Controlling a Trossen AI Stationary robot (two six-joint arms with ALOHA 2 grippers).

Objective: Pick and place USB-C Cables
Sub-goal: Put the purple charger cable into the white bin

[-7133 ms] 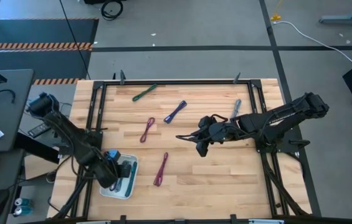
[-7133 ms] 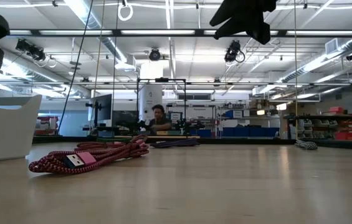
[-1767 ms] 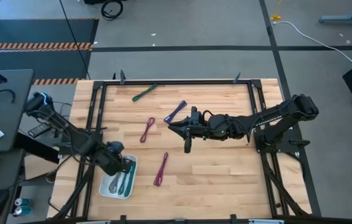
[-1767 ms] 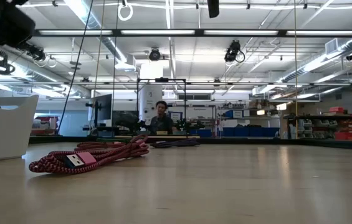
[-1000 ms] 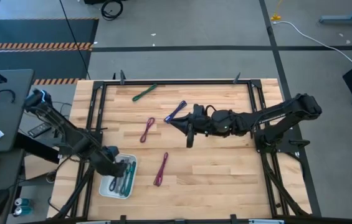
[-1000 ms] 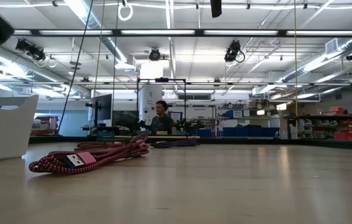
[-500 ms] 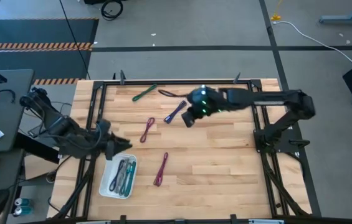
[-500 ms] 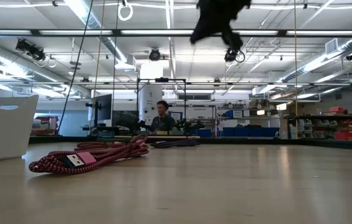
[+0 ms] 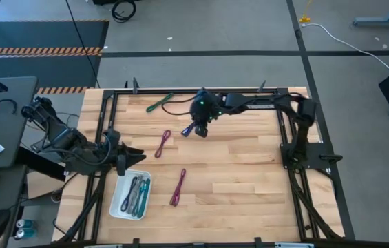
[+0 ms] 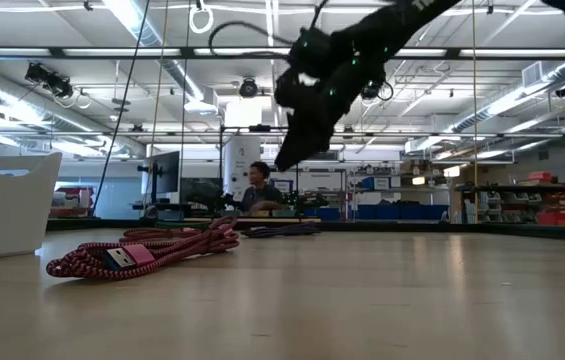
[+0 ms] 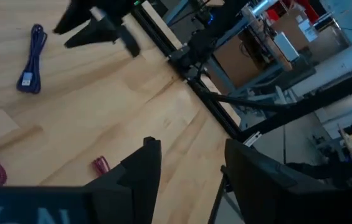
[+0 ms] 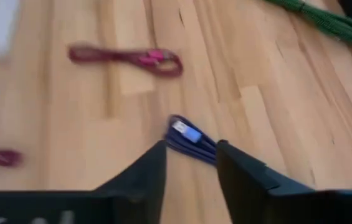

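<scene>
My right gripper [image 9: 201, 129] [image 12: 191, 148] hangs open just above the blue cable [image 9: 191, 127] [image 12: 190, 138], which lies flat on the wood at the far middle; its fingers stand on either side without touching it. My left gripper [image 9: 133, 158] [image 11: 188, 155] is open and empty, level, just beyond the far edge of the white tray [image 9: 120, 207], which holds several cables. A green cable [image 9: 160, 103], a purple-red cable [image 9: 163, 143] and a magenta cable [image 9: 178, 187] [image 10: 142, 250] lie loose on the table.
A black frame [image 9: 109, 117] runs along the table's left, far and right sides. The tray's white wall [image 10: 7, 205] stands at the near left. A dark side table [image 9: 1, 124] stands left of the workbench. A person sits in the room far behind.
My right gripper has swung from mid-table toward the far left and come down over the blue cable. My left gripper has gone from above the tray toward the far edge and now points toward the table's right. The grey cable from the table's far right is now in the tray; the other loose cables have stayed where they were.
</scene>
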